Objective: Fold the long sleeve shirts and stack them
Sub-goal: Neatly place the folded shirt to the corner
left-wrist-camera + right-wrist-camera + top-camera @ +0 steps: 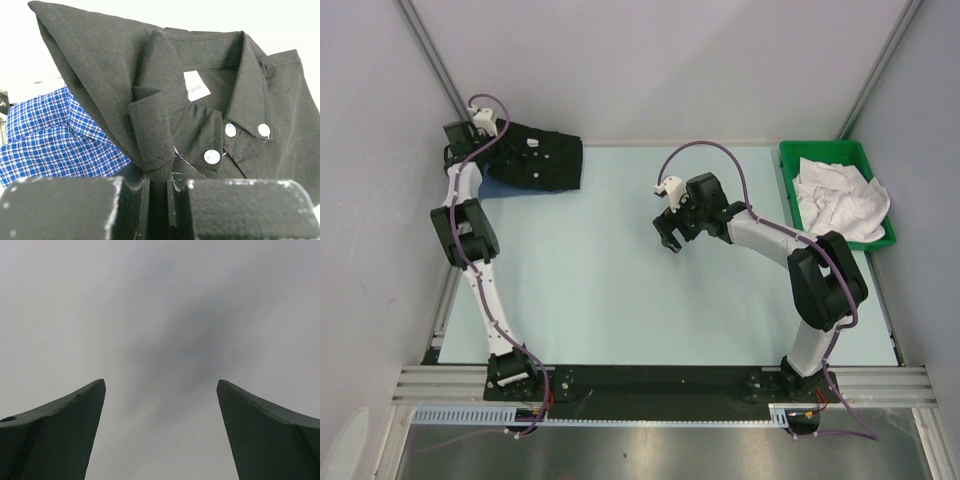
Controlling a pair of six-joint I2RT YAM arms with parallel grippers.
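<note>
A black long sleeve shirt [542, 160] lies folded at the table's far left corner, collar and pale buttons [230, 130] showing in the left wrist view. It lies on top of a blue checked shirt [50, 135], whose edge [500, 190] peeks out at the near side. My left gripper [159, 180] is shut on a fold of the black shirt [155, 125] near the collar; in the top view it [492, 148] sits at the shirt's left edge. My right gripper [670, 240] hovers open over the table's middle, nothing between its fingers [75, 415].
A green bin [788, 152] holding crumpled white cloth [840, 195] stands at the far right. Grey walls and metal posts [430, 60] close in the back corners, next to the shirts.
</note>
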